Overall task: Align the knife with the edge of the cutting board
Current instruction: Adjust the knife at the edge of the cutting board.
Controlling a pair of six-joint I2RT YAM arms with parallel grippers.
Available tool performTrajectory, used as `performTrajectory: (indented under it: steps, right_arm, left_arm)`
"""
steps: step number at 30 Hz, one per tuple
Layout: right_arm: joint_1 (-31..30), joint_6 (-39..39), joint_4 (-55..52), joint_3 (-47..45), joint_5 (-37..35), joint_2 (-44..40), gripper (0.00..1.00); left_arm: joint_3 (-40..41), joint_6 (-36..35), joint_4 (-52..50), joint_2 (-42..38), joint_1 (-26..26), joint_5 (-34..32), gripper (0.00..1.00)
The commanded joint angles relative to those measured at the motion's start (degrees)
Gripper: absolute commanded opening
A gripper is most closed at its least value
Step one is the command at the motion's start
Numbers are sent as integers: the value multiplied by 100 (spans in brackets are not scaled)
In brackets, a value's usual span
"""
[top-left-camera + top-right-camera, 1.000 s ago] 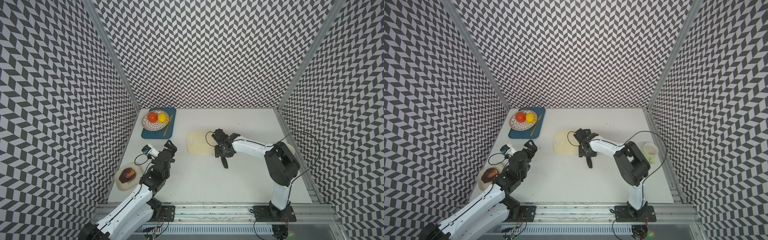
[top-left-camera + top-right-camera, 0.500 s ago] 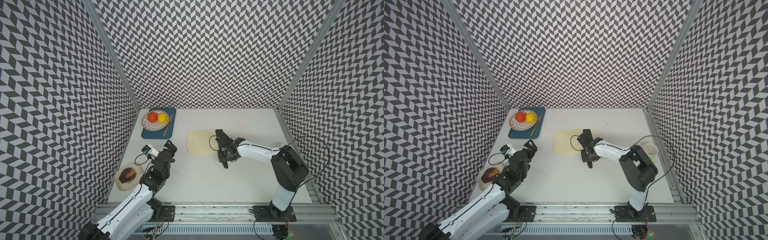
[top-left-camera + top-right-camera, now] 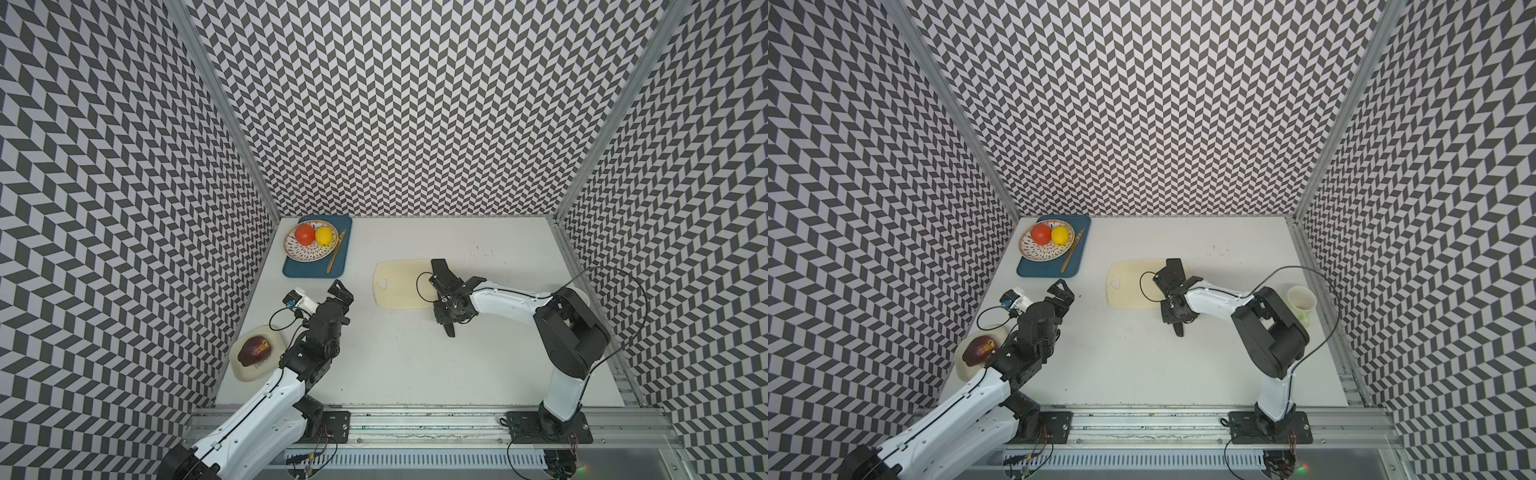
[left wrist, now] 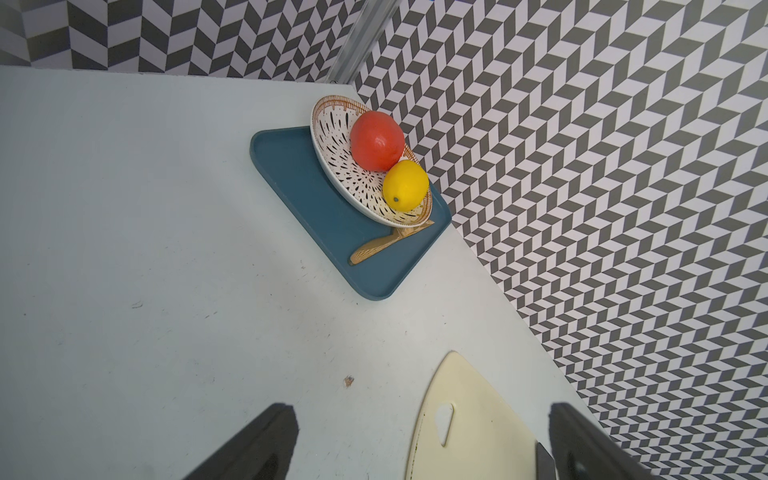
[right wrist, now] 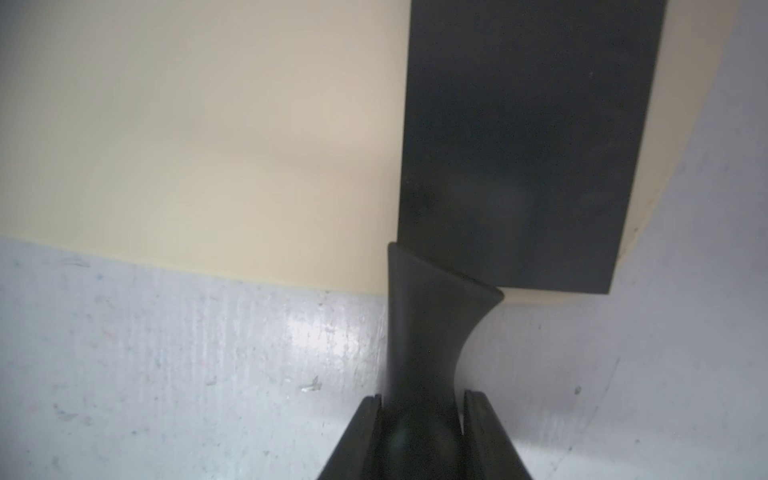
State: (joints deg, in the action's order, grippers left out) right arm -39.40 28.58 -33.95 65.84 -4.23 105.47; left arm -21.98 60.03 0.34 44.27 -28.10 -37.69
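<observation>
1. The right gripper (image 5: 422, 397) has its jaws clenched on the handle of the black cleaver (image 5: 519, 145).
2. The blade lies flat near one short end of the cutting board (image 5: 208, 145); the handle overhangs the tabletop (image 5: 166, 353).
3. The left gripper (image 4: 419, 411) jaws stand spread, empty.

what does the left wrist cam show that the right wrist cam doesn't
Left wrist only: the blue tray with a patterned bowl holding a red fruit and a lemon, a wooden knife beside it, and the triangular hole in the cutting board. Right wrist only: the knife, its blade lying on the board, its handle between the jaws of the right gripper. Both: the cutting board and the white table.
</observation>
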Motion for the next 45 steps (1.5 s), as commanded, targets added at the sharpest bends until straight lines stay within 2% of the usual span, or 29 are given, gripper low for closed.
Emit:
performTrajectory:
  steps: [1, 18, 25, 45]
  right_arm:
    - [33, 260, 110, -120, -126, -70, 29]
    - [-64, 399, 33, -325, -324, -299, 26]
    - [-320, 351, -160, 18, -552, -73, 26]
    - [-238, 97, -147, 159, -629, 245, 28]
  left_arm:
    - [-35, -13, 10, -16, -14, -87, 100]
    - [-35, -9, 18, 20, -13, -97, 100]
    - [-34, -9, 10, 20, -18, -98, 100]
    - [-35, -20, 10, 20, -14, -124, 100]
